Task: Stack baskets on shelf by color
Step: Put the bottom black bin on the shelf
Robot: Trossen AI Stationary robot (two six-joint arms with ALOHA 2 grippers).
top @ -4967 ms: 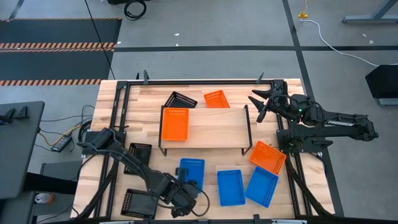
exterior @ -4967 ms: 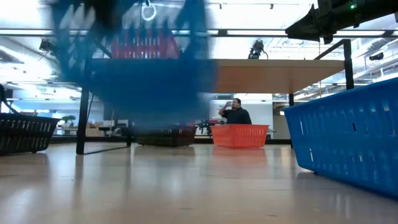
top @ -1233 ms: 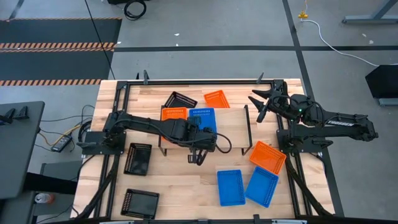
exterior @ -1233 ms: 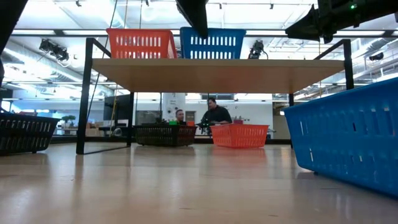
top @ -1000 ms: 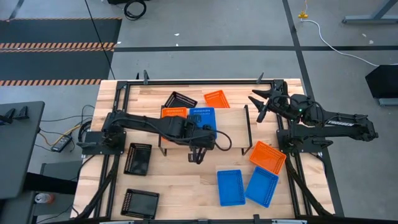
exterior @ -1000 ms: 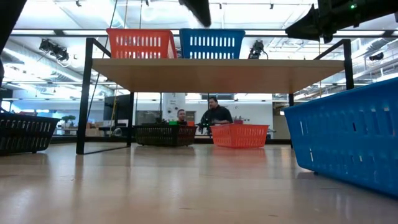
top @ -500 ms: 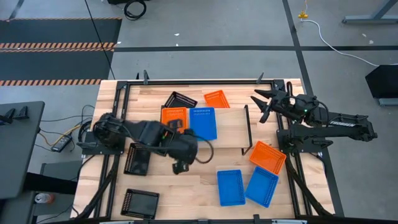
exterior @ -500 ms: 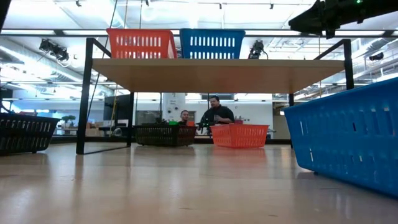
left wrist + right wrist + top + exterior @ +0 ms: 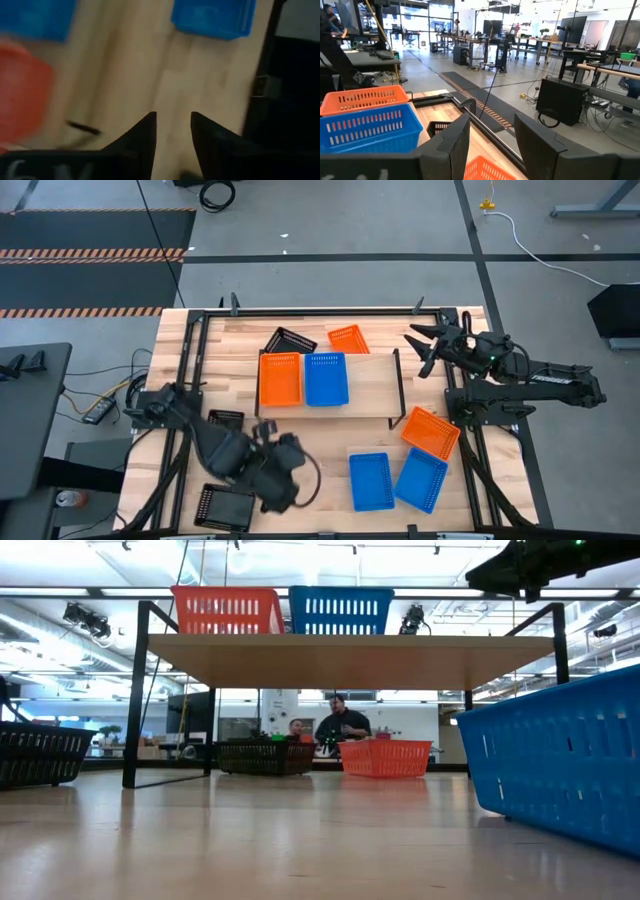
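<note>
The shelf (image 9: 372, 383) carries an orange basket (image 9: 280, 378) and a blue basket (image 9: 326, 378) side by side, each resting on its bottom; the low view shows them as the orange basket (image 9: 228, 610) and the blue basket (image 9: 340, 610). My left gripper (image 9: 290, 485) hovers open over the table's near left part, with nothing between its fingers (image 9: 145, 132). Two blue baskets (image 9: 371, 480) (image 9: 421, 478) lie to its right. My right gripper (image 9: 425, 345) waits open above the far right corner, holding nothing.
Far behind the shelf lie a black basket (image 9: 290, 340) and an orange basket (image 9: 348, 338). Another orange basket (image 9: 430, 430) lies at the right, and black baskets (image 9: 225, 505) (image 9: 226, 418) at the near left. Black rails (image 9: 190, 360) frame the tabletop. People sit in the room beyond (image 9: 340, 725).
My left gripper has let go of the blue basket and drawn back from the shelf toward the table's near left. The blue basket stays on the shelf beside the orange one.
</note>
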